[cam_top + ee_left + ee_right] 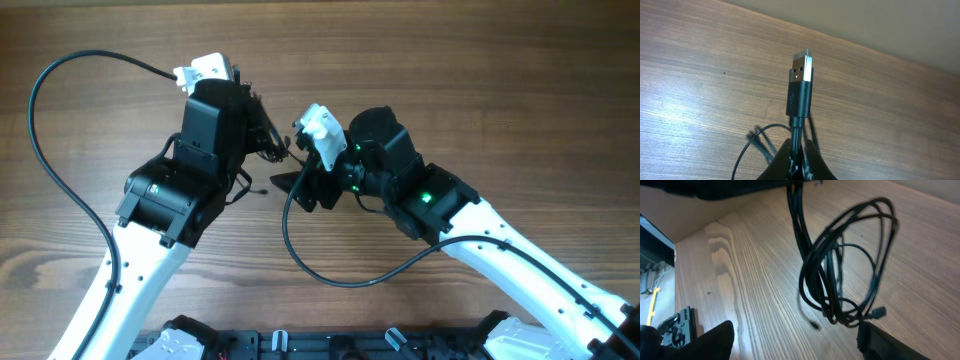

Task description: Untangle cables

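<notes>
The cables (840, 275) are thin dark wires in a tangled bundle of loops, hanging well above the wooden table. Two small plug ends (880, 312) dangle at the bottom of the bundle. My left gripper (799, 152) is shut on one cable just below its black USB plug (801, 85), which sticks up past the fingers. Loose loops (752, 142) show under the fingers. My right gripper (795, 337) is open wide, its fingers on either side below the hanging bundle and not touching it. In the overhead view the left gripper (272, 145) and the right gripper (300, 185) are close together at mid-table.
The wooden table (480, 90) fills the views. Thick black arm cables (330, 275) arc at the left (40, 150) and below the right gripper. A black rack (300, 345) lies along the front edge. The table's edge and some gear (660, 295) show at the left of the right wrist view.
</notes>
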